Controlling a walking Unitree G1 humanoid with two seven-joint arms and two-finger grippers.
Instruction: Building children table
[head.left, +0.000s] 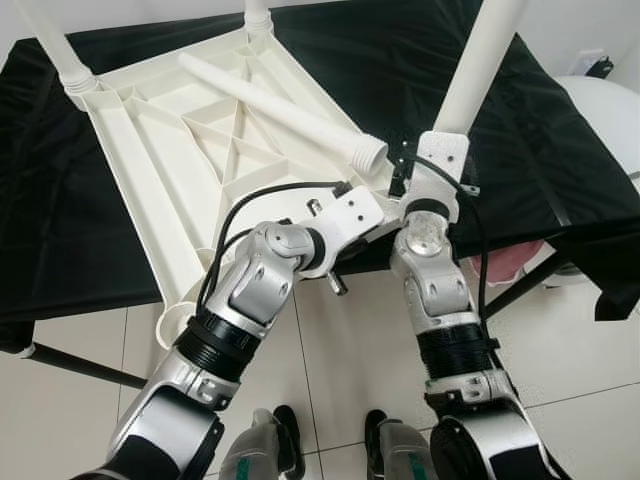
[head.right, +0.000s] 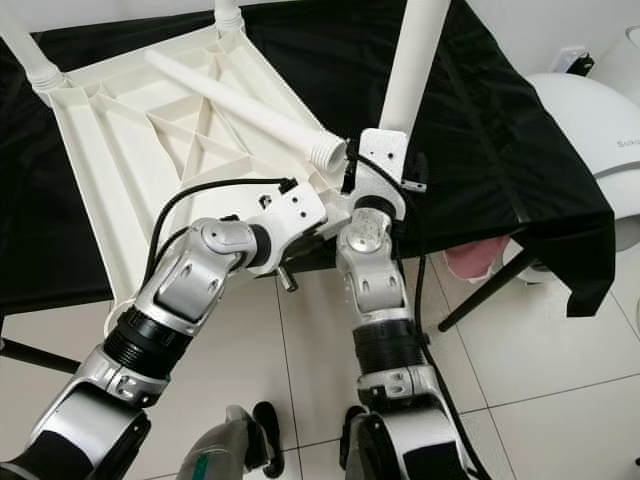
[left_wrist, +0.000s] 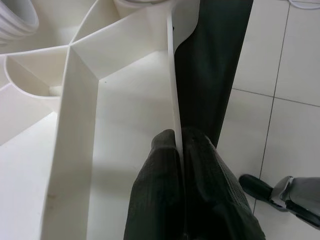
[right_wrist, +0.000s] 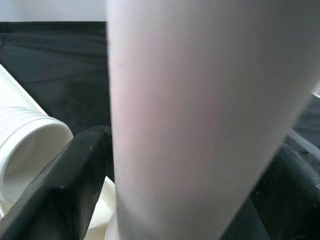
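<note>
While the white tabletop lies upside down on a black cloth, two legs stand at its far corners and a loose leg lies across its ribs. At the near edge, the left gripper is clenched on the tabletop's thin rim. Just right of it, the right gripper grasps another leg — held upright over the near corner.

Two silver arms here, each with a ribbed black collar partway up and white brackets at the wrists. A black cable loops over the left arm; another trails down the right arm. Textured black fingers up close.
</note>
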